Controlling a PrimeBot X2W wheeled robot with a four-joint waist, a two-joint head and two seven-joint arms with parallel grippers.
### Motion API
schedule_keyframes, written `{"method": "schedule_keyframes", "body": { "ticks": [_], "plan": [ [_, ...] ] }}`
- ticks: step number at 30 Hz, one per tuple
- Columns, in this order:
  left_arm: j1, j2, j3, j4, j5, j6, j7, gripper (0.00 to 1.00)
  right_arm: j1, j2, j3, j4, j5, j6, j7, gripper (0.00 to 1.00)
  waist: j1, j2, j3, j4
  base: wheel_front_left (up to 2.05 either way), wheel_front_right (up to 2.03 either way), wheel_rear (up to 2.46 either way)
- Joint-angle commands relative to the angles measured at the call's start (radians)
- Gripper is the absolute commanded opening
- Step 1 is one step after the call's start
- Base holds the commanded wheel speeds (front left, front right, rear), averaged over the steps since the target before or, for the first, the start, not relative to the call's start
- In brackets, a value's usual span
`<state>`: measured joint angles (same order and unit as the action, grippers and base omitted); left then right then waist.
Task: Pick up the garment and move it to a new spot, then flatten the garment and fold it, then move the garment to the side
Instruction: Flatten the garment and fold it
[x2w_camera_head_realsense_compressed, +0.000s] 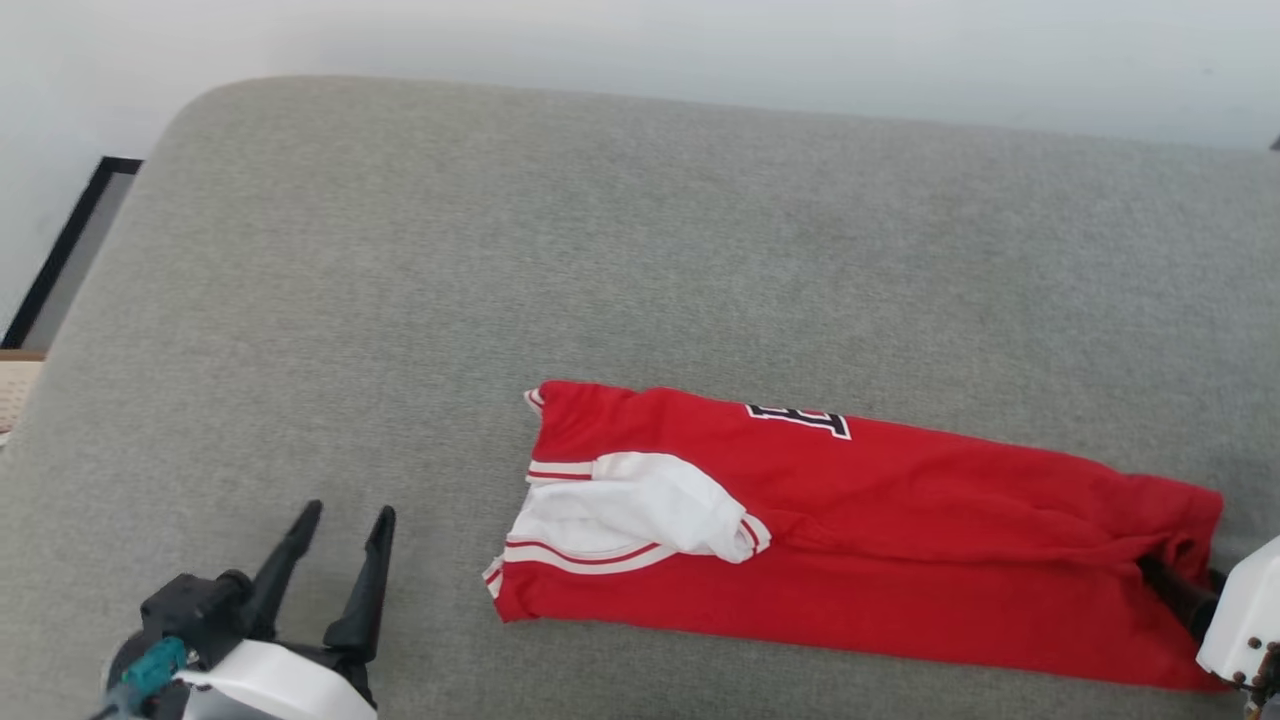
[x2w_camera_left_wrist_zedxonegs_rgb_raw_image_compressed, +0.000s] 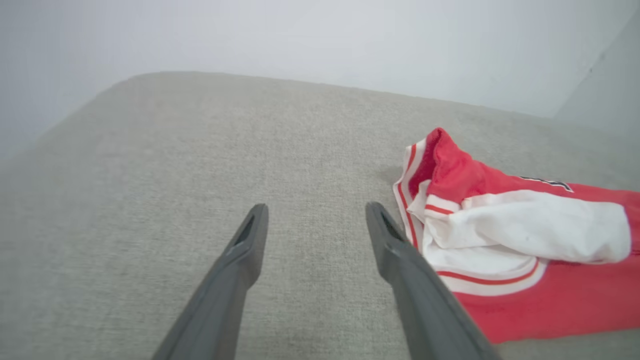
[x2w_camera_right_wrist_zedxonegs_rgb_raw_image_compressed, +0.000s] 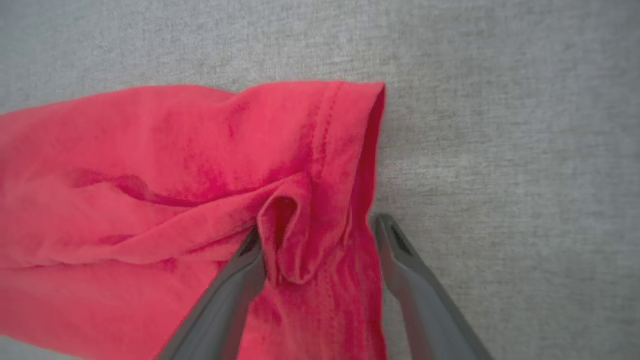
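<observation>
The garment (x2w_camera_head_realsense_compressed: 900, 520) lies on the grey cushion as a long red band folded lengthwise. A white sleeve (x2w_camera_head_realsense_compressed: 640, 515) with red-striped trim rests on its left end, and part of a black numeral (x2w_camera_head_realsense_compressed: 800, 420) shows at its far edge. My left gripper (x2w_camera_head_realsense_compressed: 348, 512) is open at the lower left, a short way left of the garment (x2w_camera_left_wrist_zedxonegs_rgb_raw_image_compressed: 525, 230) and touching nothing (x2w_camera_left_wrist_zedxonegs_rgb_raw_image_compressed: 316, 207). My right gripper (x2w_camera_right_wrist_zedxonegs_rgb_raw_image_compressed: 316, 227) is open at the garment's right end. Its fingers straddle a bunched fold of the red hem (x2w_camera_right_wrist_zedxonegs_rgb_raw_image_compressed: 285, 240). In the head view only one of its dark fingers (x2w_camera_head_realsense_compressed: 1170, 585) shows.
The grey fabric cushion (x2w_camera_head_realsense_compressed: 600, 250) stretches wide behind and left of the garment, with a rounded far-left corner. A dark-framed panel (x2w_camera_head_realsense_compressed: 60, 250) stands on the floor beyond the cushion's left edge. A pale wall runs along the back.
</observation>
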<state>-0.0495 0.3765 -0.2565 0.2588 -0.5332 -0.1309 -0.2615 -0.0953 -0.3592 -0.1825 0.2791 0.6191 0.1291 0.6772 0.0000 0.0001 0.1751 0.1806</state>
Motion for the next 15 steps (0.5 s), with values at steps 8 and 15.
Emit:
{"method": "schedule_keyframes", "body": {
  "ticks": [8, 15],
  "plan": [
    [0.073, -0.099, 0.119, -0.159, 0.226, 0.001, -0.005, 1.00, 0.003, 0.050, 0.024, 0.066, -0.005, 0.003, 0.020, 0.76, 0.0000, -0.0001, -0.012, 0.014, 0.00, 0.00, 0.00],
    [0.083, -0.100, 0.116, -0.186, 0.239, 0.001, -0.005, 1.00, -0.021, 0.043, 0.006, 0.078, 0.001, 0.001, -0.006, 0.00, 0.0000, -0.0001, -0.008, 0.001, 0.00, 0.00, 0.00]
  ]
}}
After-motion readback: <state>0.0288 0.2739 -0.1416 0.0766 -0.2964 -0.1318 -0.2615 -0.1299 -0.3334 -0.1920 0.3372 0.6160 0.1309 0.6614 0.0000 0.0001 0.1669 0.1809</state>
